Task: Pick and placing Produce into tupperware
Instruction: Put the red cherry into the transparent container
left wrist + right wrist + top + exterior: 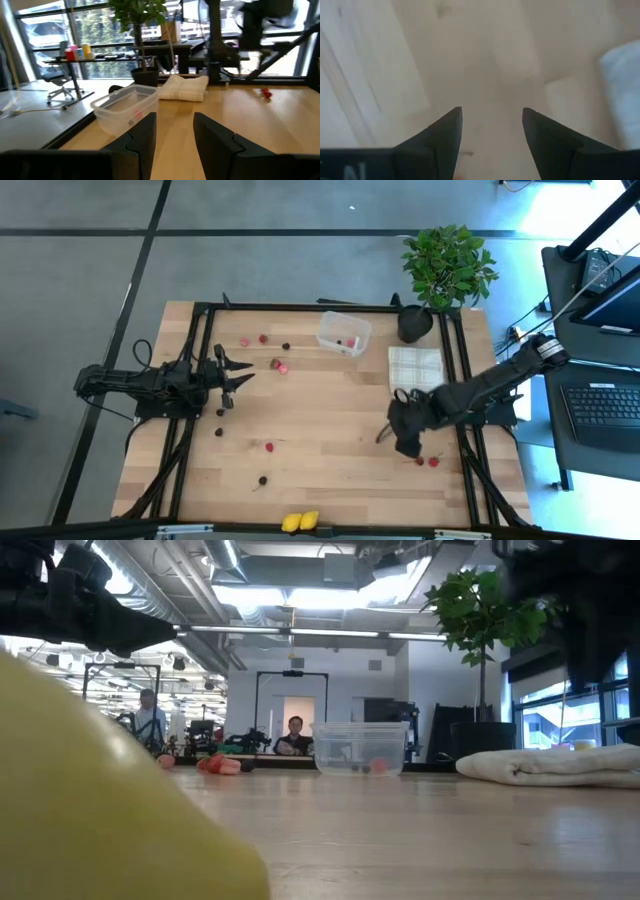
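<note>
The clear tupperware (343,332) stands at the table's far middle with a red berry inside (378,766). Produce lies scattered on the wood: red berries (263,338) and dark round ones (220,412) on the left half, two red berries (427,462) at the near right, and two yellow lemon pieces (300,521) at the near edge. My left gripper (174,125) rests level at the table's left (243,372), open and holding nothing. My right gripper (405,442) points down over the bare wood just left of the two near-right berries; it is open (492,112), with nothing between its fingers.
A beige checked cloth (415,368) lies right of the tupperware, beyond my right gripper. A black pot with a green plant (415,323) stands at the far right corner. In the low view one lemon piece (100,800) fills the near left. People show in the room behind.
</note>
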